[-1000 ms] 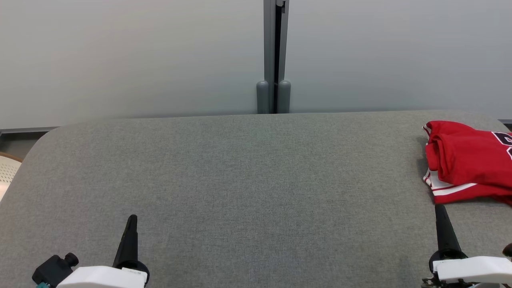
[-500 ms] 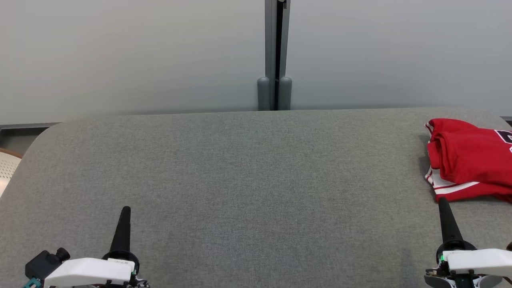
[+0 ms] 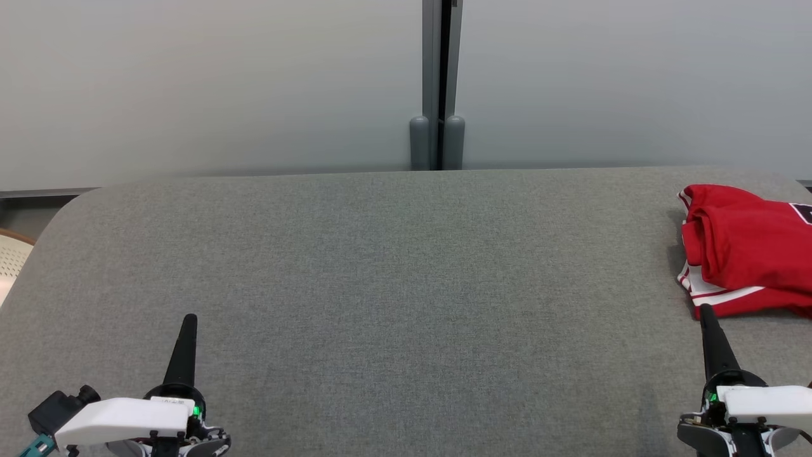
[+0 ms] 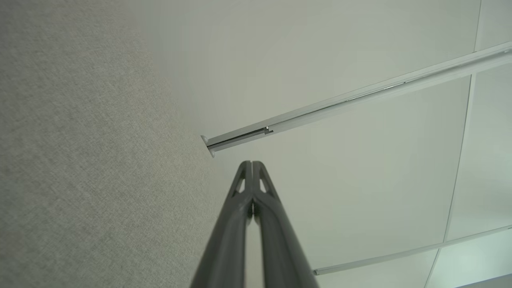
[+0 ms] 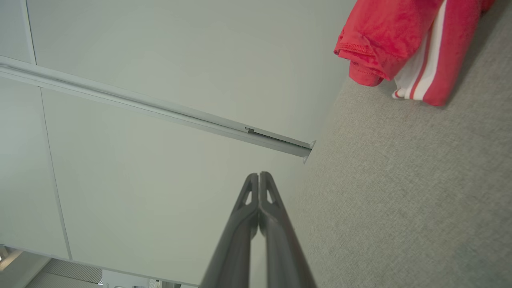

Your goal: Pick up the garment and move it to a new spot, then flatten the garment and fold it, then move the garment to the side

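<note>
A folded red garment (image 3: 748, 251) with white stripes lies at the far right of the grey table (image 3: 406, 285), partly cut off by the picture's edge. In the right wrist view the garment (image 5: 404, 44) sits at the top right on the grey cloth. My right gripper (image 3: 705, 311) is shut and empty, its tip just in front of the garment's near edge; its fingers (image 5: 259, 178) press together. At the lower left my left gripper (image 3: 188, 320) is shut and empty too, far from the garment, with its fingers (image 4: 252, 165) closed.
A pale partition wall with a grey vertical post (image 3: 438, 89) stands behind the table. A cream perforated chair back (image 3: 11, 263) shows past the table's left edge.
The camera has tilted down slightly, shifting the whole picture up and right. Both grippers stay shut and show a little higher in the head view. The garment has not moved.
</note>
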Available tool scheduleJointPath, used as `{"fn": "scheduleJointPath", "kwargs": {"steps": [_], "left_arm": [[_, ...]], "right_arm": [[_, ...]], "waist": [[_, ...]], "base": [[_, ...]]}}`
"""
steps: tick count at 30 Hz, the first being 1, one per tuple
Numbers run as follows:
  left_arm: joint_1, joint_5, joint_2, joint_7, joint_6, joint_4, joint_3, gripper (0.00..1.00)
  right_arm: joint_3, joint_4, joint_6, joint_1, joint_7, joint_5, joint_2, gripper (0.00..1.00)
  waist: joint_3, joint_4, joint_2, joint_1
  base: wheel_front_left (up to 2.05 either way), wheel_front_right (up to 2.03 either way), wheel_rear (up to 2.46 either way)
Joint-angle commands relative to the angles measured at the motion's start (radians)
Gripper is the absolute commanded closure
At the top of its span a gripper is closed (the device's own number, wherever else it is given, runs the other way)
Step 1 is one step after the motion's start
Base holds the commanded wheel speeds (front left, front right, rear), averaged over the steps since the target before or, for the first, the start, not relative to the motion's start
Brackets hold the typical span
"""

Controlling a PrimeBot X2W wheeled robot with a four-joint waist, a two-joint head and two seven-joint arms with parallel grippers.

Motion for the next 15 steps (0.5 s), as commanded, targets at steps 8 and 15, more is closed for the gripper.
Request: {"fn": "scheduleJointPath", "kwargs": {"steps": [8,15], "left_arm": [[-0.038,-0.073,0.004,0.021,-0.015,0.008,0.023,1.0],[-0.053,-0.123,0.003,0.037,-0.023,0.016,0.037,1.0]], "right_arm": [[-0.015,0.005,0.0,-0.028,0.024,0.08,-0.004,1.0],[-0.024,0.009,0.0,-0.041,0.04,0.136,-0.003,1.0]], "waist": [[0.007,0.002,0.0,0.0],[0.013,0.003,0.0,0.0]], "base": [[0.0,0.0,0.0],[0.0,0.0,0.0]]}}
